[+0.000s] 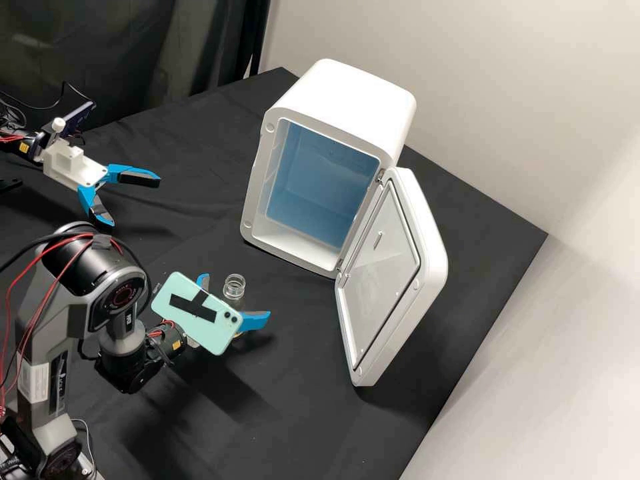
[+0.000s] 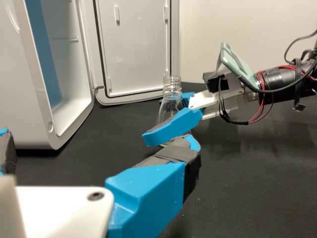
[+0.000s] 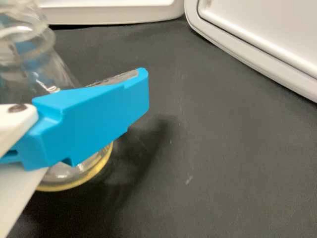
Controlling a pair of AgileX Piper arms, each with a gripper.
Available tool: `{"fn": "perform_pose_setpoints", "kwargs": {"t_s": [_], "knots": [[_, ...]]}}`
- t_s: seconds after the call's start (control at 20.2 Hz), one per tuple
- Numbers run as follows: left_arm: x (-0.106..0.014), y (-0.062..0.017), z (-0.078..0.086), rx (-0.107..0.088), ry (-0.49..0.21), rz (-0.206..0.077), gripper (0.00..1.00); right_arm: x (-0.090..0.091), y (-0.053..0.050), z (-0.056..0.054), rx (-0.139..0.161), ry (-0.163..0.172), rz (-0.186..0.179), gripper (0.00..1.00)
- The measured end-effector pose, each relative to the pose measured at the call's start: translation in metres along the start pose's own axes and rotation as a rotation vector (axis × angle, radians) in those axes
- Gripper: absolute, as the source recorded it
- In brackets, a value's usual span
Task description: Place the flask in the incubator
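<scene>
Black cloth covers the tabletop (image 1: 220, 133), with a pale wall behind it. The right pincer (image 1: 233, 301) is low over that surface, its blue fingers (image 3: 89, 116) spread to either side of the flask (image 1: 234, 287). The flask stands upright between them with its base on the tabletop. One finger lies just against the glass low on the body. Whether the far one touches I cannot tell, so this looks like an open straddle and not yet a firm hold.

Ahead of that pincer, past its fingertips, the white incubator (image 1: 347, 100) stands with its blue chamber exposed. Its door (image 1: 400, 280) is swung wide open, ahead of the pincer and off to one side of it. The left pincer (image 1: 132, 200) hangs well apart from the flask, fingers wide and holding nothing.

The step in hand looks to be the grasp. To do it well, close slowly and evenly so neither finger nudges the flask sideways first. The walls slope, so a squeeze there may push the glass downward out of the grip. Centre the flask between the pads before tightening. Lift straight up only once the hold is sure, keep the flask upright, and steer clear of the door's edge on the way in.
</scene>
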Motion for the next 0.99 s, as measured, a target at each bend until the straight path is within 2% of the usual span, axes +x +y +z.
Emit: {"fn": "perform_pose_setpoints", "kwargs": {"t_s": [0.1,0.25,0.35,0.44,0.69,0.74,0.84,0.99], "knots": [[0.0001,-0.0004,-0.0001,-0.001,0.000,-0.002,1.00,0.0017,-0.0018,-0.0022,-0.039,-0.008,0.008,1.00],[0.0001,-0.0004,-0.0001,-0.001,0.000,-0.002,1.00,0.0050,-0.0022,-0.0008,-0.085,-0.044,0.027,1.00],[0.0004,-0.0012,-0.0004,-0.003,0.001,-0.006,1.00,0.0072,-0.0033,0.0000,-0.104,-0.061,0.030,1.00],[0.0008,-0.0024,-0.0009,-0.007,0.002,-0.011,1.00,0.0077,-0.0043,0.0014,-0.118,-0.069,0.025,1.00],[0.0008,-0.0024,-0.0009,-0.007,0.002,-0.012,1.00,0.0086,-0.0082,0.0024,-0.122,-0.074,0.008,1.00],[0.0008,-0.0024,-0.0009,-0.007,0.002,-0.012,1.00,0.0086,-0.0082,0.0024,-0.122,-0.074,0.008,0.00],[0.0008,-0.0024,-0.0009,-0.007,0.002,-0.012,1.00,0.0086,-0.0080,0.0027,-0.122,-0.074,0.008,0.00],[0.0008,-0.0024,-0.0009,-0.007,0.002,-0.012,1.00,0.0086,-0.0068,0.0042,-0.129,-0.055,-0.004,0.00]]}}
